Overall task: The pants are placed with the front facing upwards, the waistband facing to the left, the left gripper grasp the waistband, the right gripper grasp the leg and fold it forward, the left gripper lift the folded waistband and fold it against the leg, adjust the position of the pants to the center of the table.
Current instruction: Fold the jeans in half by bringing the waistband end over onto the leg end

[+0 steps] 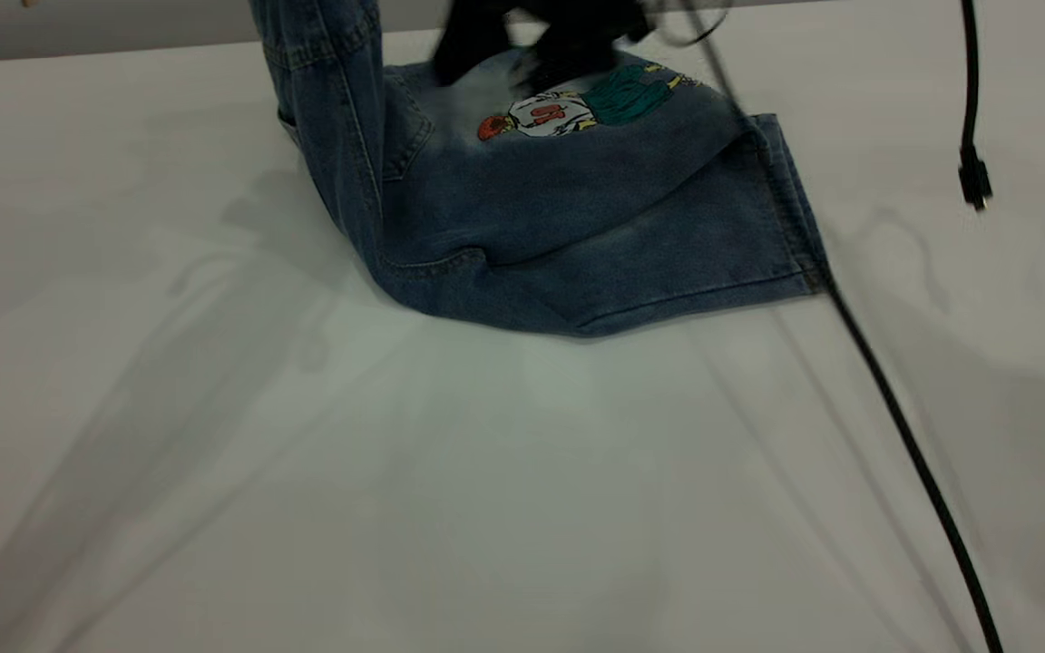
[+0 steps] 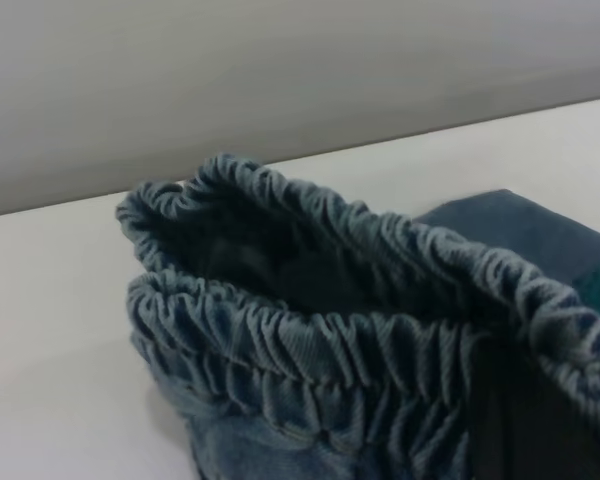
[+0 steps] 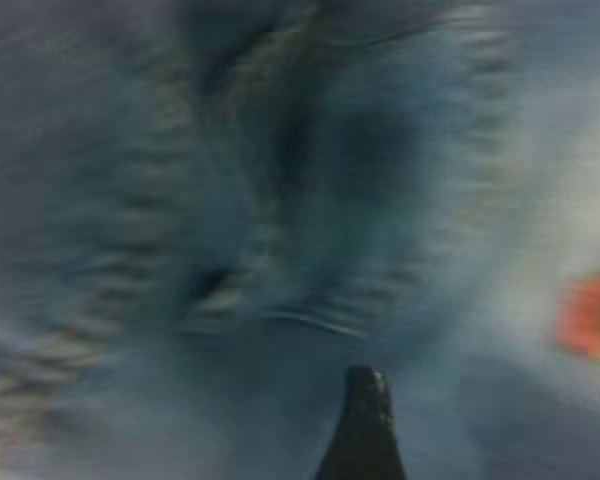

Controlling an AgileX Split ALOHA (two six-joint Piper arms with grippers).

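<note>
From the exterior view, the pants [image 1: 577, 227] lie folded near the far edge of the table [image 1: 395, 499], their left end pulled up out of frame. A black gripper [image 1: 541, 45], blurred, sits over the cartoon patch [image 1: 577, 109]; it is the right one and its jaws are open.

In the left wrist view, the waistband [image 2: 360, 340] stands raised, ruched and gaping.

In the right wrist view, one dark fingertip [image 3: 365, 420] shows against blurred denim.

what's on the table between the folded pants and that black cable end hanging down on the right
Nothing. In the exterior view the table is bare between the pants hem and the hanging cable end; only a second black cable runs past the hem corner.
</note>
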